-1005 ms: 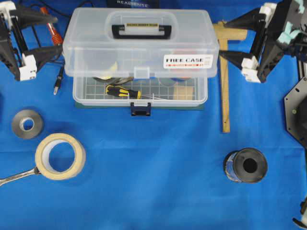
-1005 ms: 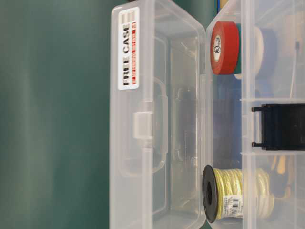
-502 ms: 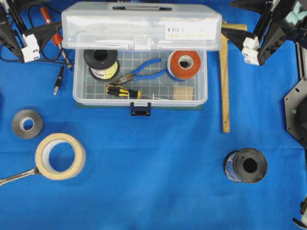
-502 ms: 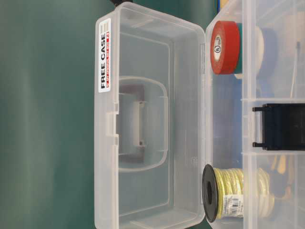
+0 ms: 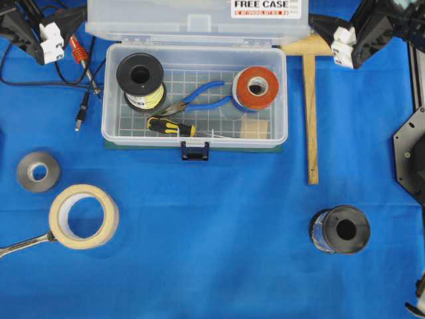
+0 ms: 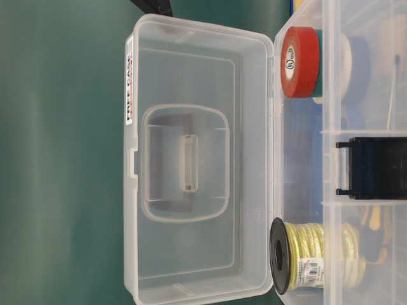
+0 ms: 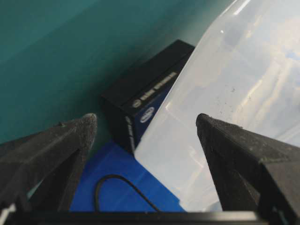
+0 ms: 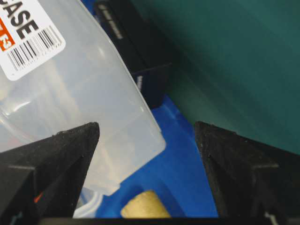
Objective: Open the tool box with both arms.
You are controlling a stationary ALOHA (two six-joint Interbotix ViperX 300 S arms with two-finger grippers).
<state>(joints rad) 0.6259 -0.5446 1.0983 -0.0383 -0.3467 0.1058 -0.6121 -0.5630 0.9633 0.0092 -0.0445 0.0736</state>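
Note:
The clear tool box [image 5: 279, 100] stands open on the blue cloth, its dark blue latch [image 5: 194, 151] hanging at the front. Its lid [image 5: 166, 20] is upright at the back, "FREE CASE" sticker [image 5: 265, 6] on it. The table-level view shows the lid [image 6: 241, 95] from inside, with the handle [image 6: 184, 162] seen through it. My left gripper [image 5: 66, 20] is open at the lid's left end; the lid's corner [image 7: 197, 117] lies between its fingers. My right gripper [image 5: 332, 28] is open at the right end, around the lid's other corner [image 8: 117, 122].
Inside the box lie a yellow wire spool [image 5: 139, 80], blue pliers [image 5: 199, 96], red tape [image 5: 257, 88] and a screwdriver [image 5: 169, 126]. A wooden mallet [image 5: 310, 113], black spool [image 5: 340, 229], masking tape [image 5: 83, 216], grey tape [image 5: 38, 171] and cables [image 5: 83, 66] surround it.
The lid has swung from half-raised to upright at the back, baring the contents. Both grippers have moved back toward the far edge alongside it.

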